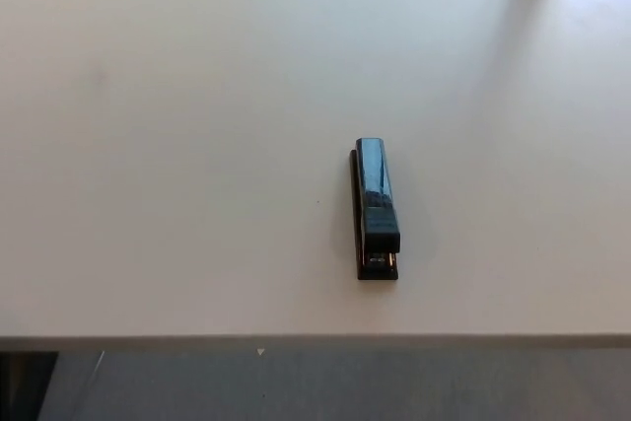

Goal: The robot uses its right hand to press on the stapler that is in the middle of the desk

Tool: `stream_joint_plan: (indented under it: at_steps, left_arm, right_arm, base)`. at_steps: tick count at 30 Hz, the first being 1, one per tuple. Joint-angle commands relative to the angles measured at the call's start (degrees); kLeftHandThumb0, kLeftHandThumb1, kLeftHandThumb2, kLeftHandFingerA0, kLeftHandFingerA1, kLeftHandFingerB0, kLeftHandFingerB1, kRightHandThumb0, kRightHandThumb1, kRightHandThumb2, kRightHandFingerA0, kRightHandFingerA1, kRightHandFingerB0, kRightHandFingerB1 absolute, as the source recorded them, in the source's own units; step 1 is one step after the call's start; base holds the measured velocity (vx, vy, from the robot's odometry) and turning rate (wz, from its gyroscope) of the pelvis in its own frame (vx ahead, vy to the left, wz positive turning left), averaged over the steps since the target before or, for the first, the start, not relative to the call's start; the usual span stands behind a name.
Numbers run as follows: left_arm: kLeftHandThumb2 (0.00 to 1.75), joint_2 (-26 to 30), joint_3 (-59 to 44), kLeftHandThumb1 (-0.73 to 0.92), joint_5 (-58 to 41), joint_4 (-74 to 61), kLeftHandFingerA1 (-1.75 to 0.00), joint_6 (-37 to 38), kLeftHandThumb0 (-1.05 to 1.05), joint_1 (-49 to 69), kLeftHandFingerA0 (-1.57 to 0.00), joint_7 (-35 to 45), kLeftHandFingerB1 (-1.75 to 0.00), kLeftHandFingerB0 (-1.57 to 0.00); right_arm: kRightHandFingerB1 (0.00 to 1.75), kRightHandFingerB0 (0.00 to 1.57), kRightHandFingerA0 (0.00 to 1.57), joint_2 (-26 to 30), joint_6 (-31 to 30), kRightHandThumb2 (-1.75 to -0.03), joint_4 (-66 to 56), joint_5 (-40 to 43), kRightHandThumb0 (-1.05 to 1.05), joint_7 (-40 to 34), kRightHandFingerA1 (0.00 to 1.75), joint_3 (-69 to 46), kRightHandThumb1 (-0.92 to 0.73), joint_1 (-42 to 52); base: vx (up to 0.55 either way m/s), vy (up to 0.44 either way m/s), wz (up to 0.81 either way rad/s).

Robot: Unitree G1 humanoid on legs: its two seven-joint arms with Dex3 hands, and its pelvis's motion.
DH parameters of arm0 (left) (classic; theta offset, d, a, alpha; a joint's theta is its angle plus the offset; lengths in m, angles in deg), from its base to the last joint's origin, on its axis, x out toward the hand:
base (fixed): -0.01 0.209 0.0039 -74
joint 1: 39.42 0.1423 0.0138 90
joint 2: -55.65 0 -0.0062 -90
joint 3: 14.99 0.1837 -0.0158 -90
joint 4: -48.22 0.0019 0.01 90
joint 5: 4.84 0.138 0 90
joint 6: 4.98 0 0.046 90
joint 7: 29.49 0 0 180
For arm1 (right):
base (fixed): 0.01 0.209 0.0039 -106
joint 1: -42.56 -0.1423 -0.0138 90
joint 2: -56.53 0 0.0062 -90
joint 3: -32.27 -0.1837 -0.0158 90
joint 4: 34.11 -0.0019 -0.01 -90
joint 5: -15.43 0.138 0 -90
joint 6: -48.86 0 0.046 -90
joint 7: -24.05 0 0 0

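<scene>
A: What is on the desk, and how many of each?

B: One thing only: a single glossy black oblong stapler [378, 208]. It lies flat on the pale cream, smooth-topped desk [177, 145].

A: Where exactly does the stapler sit?

B: A little right of the middle of the head view, nearer the desk's front edge than its far side. Its long axis runs almost straight away from the camera, tilted only slightly. The end with the metal mouth and the exposed base faces the front edge; the closed rounded end faces away. The top arm is down over the base.

A: And the robot's hands?

B: Neither one shows. No arm comes in from the left or the right, so I cannot tell whether the fingers are spread, pressed together or pinching anything. Nothing touches the stapler.

A: Anything else in view?

B: Below the desk's front edge runs one strip of grey floor [325, 386], with one dark shape [22, 386] at the lower left corner, too cut off to identify.
</scene>
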Motion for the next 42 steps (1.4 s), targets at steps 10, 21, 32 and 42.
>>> stream_joint_plan:
  at_steps: [10, 21, 32, 42]
  left_arm:
    - [1.04, 2.2, -0.4, 0.88, -0.7, 1.8, -0.4, 1.5, -0.56, -0.1, -0.05, 0.4, -0.24, 0.0]
    - [0.93, 1.8, -0.6, 0.92, -1.1, 2.0, -0.41, 1.7, -0.51, 0.1, -0.12, 0.5, -0.2, 0.0]
    - [0.93, 1.8, -0.3, 0.92, -0.6, 2.1, -0.43, 2.0, -0.53, 0.0, -0.1, 0.0, -0.2, 0.0]
    - [0.92, 1.9, 0.0, 0.92, -0.5, 2.4, -0.43, 1.6, -0.55, -0.4, -0.1, 0.3, -0.19, 0.0]
  right_arm:
    - [0.99, 0.97, 1.24, 5.9, -17.1, -1.01, -53.6, 16.4, -0.03, 0.6, 1.18, 9.5, -0.58, -14.9]
    - [1.02, 0.84, 1.27, -5.8, -25.9, -0.92, -64.9, 15.1, -0.1, 0.8, 0.99, 35.1, -0.65, -38.2]
    - [1.01, 0.79, 1.3, -24.9, -24.2, -0.81, -63.8, 4.8, -0.09, 2.1, 0.92, 53.0, -0.76, -41.4]
    - [1.1, 0.74, 1.28, -36.9, -21.5, -0.69, -47.3, -5.3, -0.14, 1.3, 0.98, 64.1, -0.81, -41.9]
  base:
    - [0.0, 0.0, 0.0]
    - [0.0, 0.0, 0.0]
    - [0.0, 0.0, 0.0]
    - [0.0, 0.0, 0.0]
